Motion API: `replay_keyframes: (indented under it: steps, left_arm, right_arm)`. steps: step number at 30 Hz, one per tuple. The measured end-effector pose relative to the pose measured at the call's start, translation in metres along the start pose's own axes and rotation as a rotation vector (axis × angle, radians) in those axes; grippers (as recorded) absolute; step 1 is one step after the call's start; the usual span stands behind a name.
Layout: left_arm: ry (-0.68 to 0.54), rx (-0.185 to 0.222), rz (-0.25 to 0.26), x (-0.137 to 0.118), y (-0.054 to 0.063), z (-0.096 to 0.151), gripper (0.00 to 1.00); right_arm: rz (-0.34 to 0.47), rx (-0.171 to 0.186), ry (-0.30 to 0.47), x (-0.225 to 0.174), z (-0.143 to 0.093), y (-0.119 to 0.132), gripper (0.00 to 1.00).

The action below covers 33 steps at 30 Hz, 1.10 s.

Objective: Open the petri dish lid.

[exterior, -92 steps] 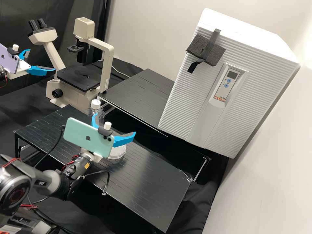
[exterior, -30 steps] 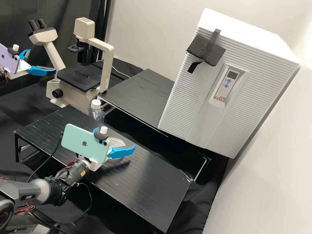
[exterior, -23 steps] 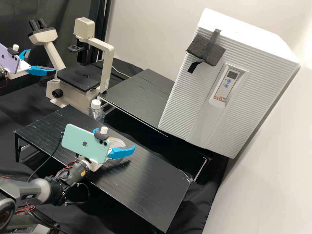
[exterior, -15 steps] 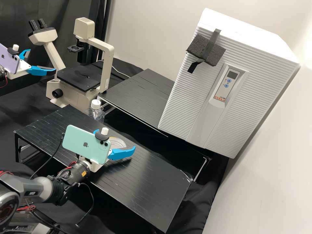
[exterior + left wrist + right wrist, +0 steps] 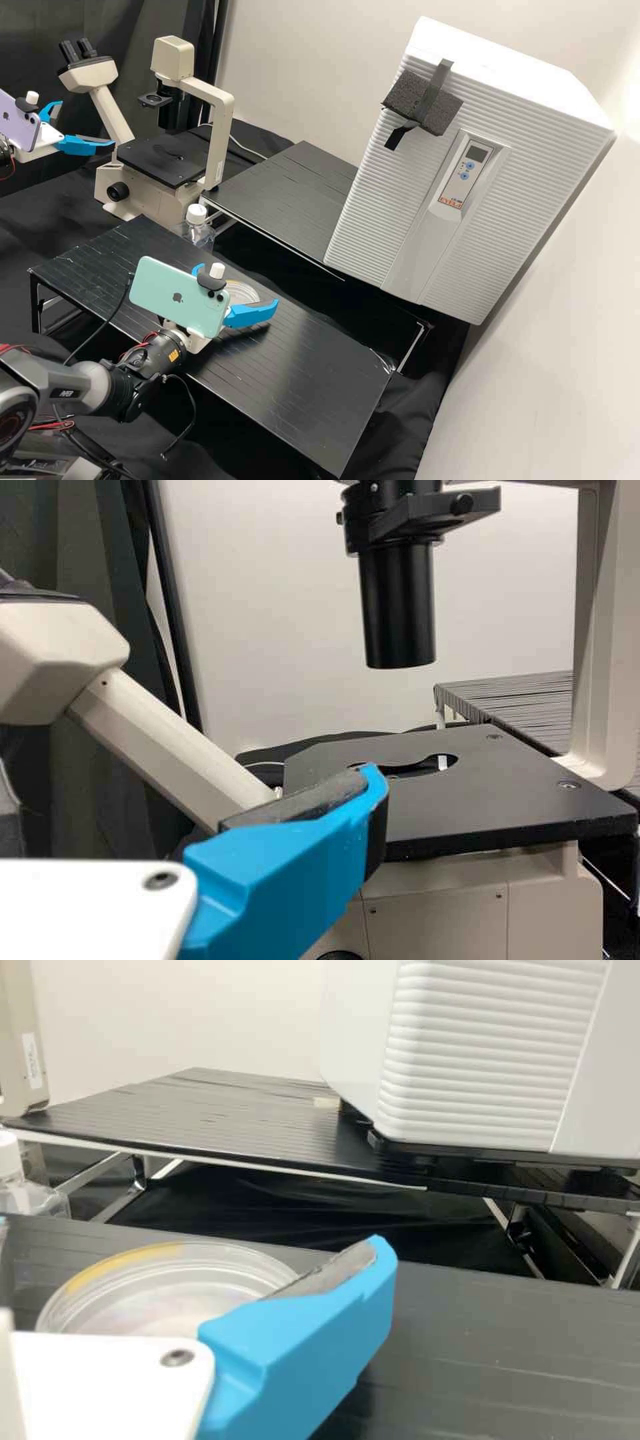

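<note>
In the high view, my right gripper stands open low over the near black stand, its fingers on either side of the clear round petri dish. The phone mount and one finger hide part of the dish. In the right wrist view, one blue finger of the right gripper overlaps the side of the petri dish, whose rim has a yellow arc. Whether finger and dish touch, I cannot tell. My left gripper is at the far left by the microscope, open and holding nothing; the left wrist view shows the left gripper beside the microscope stage.
A beige microscope stands at the back left. Behind the near stand is a capped clear bottle. Farther back, a second black stand lies beside a large white ribbed incubator. A cable hangs under the right arm.
From the earliest frame, my right gripper has come down toward the near stand, its fingers still apart. It has since shifted only slightly. The left arm has kept still.
</note>
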<state>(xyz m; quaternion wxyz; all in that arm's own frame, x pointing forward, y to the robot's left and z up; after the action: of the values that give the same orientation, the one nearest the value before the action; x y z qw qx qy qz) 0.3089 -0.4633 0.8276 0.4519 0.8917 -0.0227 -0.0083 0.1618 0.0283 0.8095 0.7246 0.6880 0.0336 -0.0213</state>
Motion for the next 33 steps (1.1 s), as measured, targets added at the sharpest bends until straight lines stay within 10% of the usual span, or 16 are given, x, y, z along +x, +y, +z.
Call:
replay_keyframes:
  steps: [30,31,33]
  left_arm:
    - [0.0,0.0,0.0,0.0,0.0,0.0,1.0]
    - [0.0,0.0,0.0,0.0,0.0,0.0,1.0]
    - [0.0,0.0,0.0,0.0,0.0,0.0,1.0]
  right_arm:
    - [-0.004,0.004,0.032,-0.0025,-0.0018,0.0027,0.0]
    - [-0.004,0.004,0.032,-0.0025,-0.0018,0.0027,1.0]
    - [-0.003,0.01,0.032,-0.0024,-0.0021,0.0025,1.0]
